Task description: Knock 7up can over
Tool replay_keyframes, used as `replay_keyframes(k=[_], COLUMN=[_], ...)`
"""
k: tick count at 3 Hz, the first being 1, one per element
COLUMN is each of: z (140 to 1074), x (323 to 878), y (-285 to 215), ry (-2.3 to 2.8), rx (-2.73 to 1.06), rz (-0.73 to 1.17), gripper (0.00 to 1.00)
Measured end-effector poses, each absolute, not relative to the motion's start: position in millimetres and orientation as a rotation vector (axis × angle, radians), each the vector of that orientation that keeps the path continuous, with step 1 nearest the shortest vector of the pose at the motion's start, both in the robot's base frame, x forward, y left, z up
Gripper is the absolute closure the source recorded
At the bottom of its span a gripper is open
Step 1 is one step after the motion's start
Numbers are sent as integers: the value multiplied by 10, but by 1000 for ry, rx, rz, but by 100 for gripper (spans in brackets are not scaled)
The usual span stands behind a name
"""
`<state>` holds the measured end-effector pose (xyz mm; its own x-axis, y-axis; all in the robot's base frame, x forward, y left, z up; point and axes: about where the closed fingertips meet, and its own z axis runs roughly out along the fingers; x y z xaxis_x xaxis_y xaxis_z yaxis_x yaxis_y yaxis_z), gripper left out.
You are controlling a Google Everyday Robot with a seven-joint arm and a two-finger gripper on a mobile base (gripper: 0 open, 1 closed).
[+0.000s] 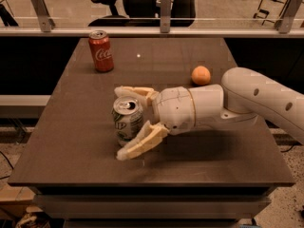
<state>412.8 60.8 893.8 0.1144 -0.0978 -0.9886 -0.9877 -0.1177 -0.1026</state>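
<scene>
The 7up can (127, 120) is silver-white with green lettering and stands upright on the dark table (71, 141), left of centre. My gripper (118, 122) comes in from the right on a white arm and is open. One cream finger (135, 91) lies just behind the can and the other finger (140, 145) just in front of it, so the can sits between them. I cannot tell whether either finger touches the can.
A red Coca-Cola can (101, 51) stands upright at the table's back left. An orange ball (201, 75) lies at the back right, just behind my arm. A railing and office chairs are behind the table.
</scene>
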Motion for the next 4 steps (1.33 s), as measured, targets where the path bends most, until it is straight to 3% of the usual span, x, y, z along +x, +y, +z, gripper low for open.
replay_keyframes(k=[3,4], z=[8966,8975], x=[4091,4080], y=[662,679], ry=[1139,1136], rx=[-1432,-1436], rz=[1159,1160], gripper=[88,100])
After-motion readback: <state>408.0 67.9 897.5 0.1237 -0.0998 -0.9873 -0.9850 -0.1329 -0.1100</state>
